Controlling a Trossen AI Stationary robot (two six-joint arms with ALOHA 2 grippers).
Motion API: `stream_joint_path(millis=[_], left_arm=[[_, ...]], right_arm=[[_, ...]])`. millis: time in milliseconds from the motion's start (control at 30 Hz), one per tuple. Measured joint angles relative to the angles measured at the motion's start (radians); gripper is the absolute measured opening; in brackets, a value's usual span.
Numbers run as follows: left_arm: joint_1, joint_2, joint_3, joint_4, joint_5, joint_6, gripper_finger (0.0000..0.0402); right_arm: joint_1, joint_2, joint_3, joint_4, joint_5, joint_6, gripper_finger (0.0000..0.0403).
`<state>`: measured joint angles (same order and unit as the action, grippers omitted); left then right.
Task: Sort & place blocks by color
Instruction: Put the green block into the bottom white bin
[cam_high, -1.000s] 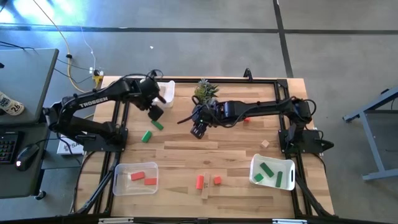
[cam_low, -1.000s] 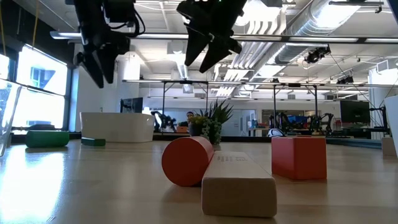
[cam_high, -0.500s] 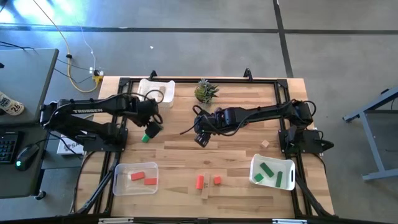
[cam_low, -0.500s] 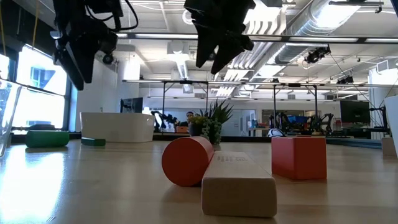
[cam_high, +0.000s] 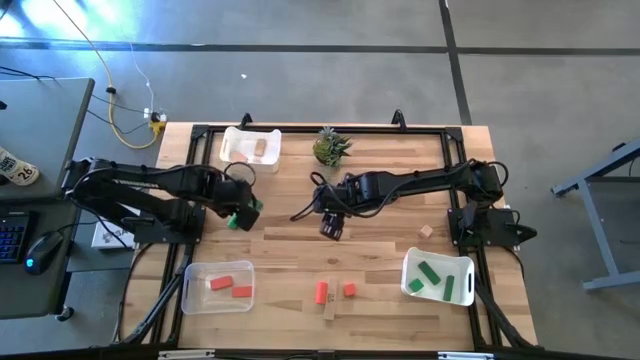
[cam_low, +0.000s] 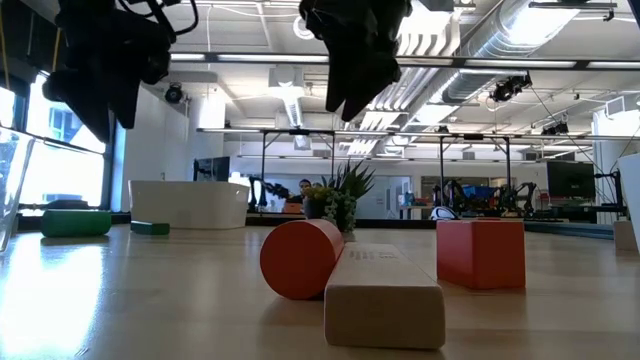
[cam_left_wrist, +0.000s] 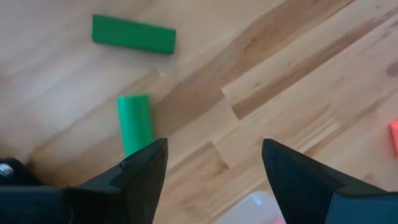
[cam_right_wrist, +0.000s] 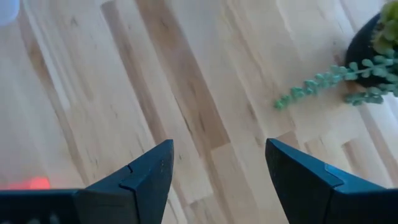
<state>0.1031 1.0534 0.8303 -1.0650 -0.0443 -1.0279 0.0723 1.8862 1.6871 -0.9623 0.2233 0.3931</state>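
Two green blocks lie flat on the table at the left: a bar (cam_left_wrist: 133, 34) and a rounder one (cam_left_wrist: 135, 123). My left gripper (cam_high: 246, 208) hangs open well above the table beside them, its fingers (cam_left_wrist: 143, 171) touching neither. My right gripper (cam_high: 333, 226) hangs open over bare table at the middle, near the plant (cam_high: 330, 147). Near the front edge lie a red round block (cam_low: 300, 258), a tan bar (cam_low: 383, 295) and a red cube (cam_low: 480, 252). A tan cube (cam_high: 426, 232) sits alone at the right.
A white bin (cam_high: 250, 147) with tan blocks stands at the far left. A clear bin (cam_high: 218, 285) with red blocks is at the near left, and a white bin (cam_high: 438, 277) with green blocks at the near right. A black frame rail (cam_high: 330, 128) edges the table.
My left gripper has swung from beside the far white bin toward the table's near edge, sinking a little and rolling, and now stands by the green blocks. My right gripper has shifted slightly toward the near edge and turned. Both stayed open; no block moved.
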Motion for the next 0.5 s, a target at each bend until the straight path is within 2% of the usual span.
stream_joint_path(millis=[167,333,500], left_arm=[[-0.074,0.0,0.0,-0.001,-0.041,-0.153,0.025],[-0.124,0.024,0.0,-0.02,-0.157,-0.22,0.025],[-0.125,0.083,0.0,-0.026,-0.17,-0.235,0.025]], right_arm=[[0.0,0.0,0.0,-0.035,-0.031,-0.07,0.0241],[0.0,0.0,0.0,-0.069,-0.037,-0.126,0.0241],[0.0,0.0,0.0,-0.067,-0.037,-0.164,0.0241]])
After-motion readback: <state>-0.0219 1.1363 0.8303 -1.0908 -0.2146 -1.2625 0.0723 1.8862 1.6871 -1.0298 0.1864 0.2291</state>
